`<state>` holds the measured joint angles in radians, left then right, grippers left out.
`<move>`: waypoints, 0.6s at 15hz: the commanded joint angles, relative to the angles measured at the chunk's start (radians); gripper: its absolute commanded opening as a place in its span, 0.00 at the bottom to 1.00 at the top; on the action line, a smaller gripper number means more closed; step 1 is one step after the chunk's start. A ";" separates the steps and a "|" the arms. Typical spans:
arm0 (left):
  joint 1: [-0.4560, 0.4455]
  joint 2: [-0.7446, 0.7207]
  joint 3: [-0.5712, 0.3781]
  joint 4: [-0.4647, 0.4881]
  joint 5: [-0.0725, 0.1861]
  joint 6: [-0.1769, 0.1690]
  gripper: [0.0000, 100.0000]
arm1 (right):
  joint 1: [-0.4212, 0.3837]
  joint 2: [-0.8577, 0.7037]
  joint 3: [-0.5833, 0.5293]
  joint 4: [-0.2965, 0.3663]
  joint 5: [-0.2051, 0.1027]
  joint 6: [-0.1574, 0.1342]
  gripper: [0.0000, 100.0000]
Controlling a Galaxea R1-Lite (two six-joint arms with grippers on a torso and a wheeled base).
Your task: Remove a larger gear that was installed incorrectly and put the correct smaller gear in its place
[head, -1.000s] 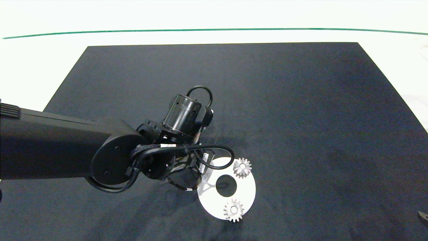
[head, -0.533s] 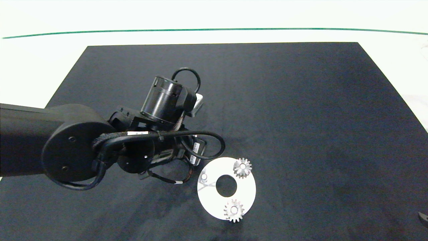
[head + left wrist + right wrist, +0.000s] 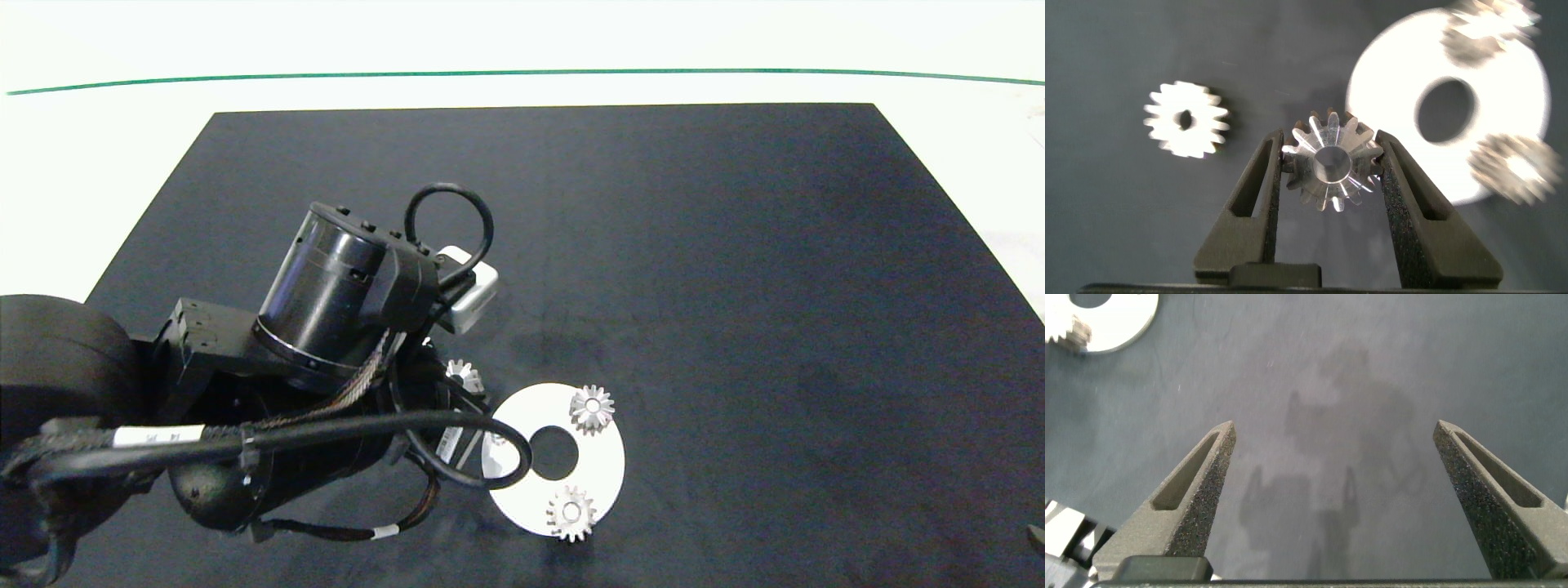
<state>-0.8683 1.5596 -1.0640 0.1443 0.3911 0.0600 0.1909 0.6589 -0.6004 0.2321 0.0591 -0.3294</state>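
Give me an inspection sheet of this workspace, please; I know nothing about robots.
Surface: black mat on a white table.
Job's things: smaller gear gripped by the left pincer; larger gear flat on the mat, apart from the white disc; disc carries two grey gears.
Clutter: nothing seen.
Pincers: left shut on the smaller gear; right pincer open over bare mat.
Cables: black cable loops off the left arm, crossing the disc's rim in the head view.
Surroundings: green line across the table's far side.

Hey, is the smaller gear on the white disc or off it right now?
Off. The left gripper is shut on the smaller gear, held above the dark mat, beside the white disc.
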 commanded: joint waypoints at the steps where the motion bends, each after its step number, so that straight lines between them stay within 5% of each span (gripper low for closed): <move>1: -0.090 -0.012 0.039 0.000 0.003 0.006 0.25 | -0.001 -0.005 0.001 -0.005 0.001 -0.002 1.00; 9: -0.061 0.077 -0.008 0.000 0.003 0.006 0.25 | -0.002 -0.010 0.005 -0.004 0.002 -0.004 1.00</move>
<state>-0.9504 1.6072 -1.0611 0.1436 0.3915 0.0662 0.1879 0.6498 -0.5955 0.2270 0.0600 -0.3304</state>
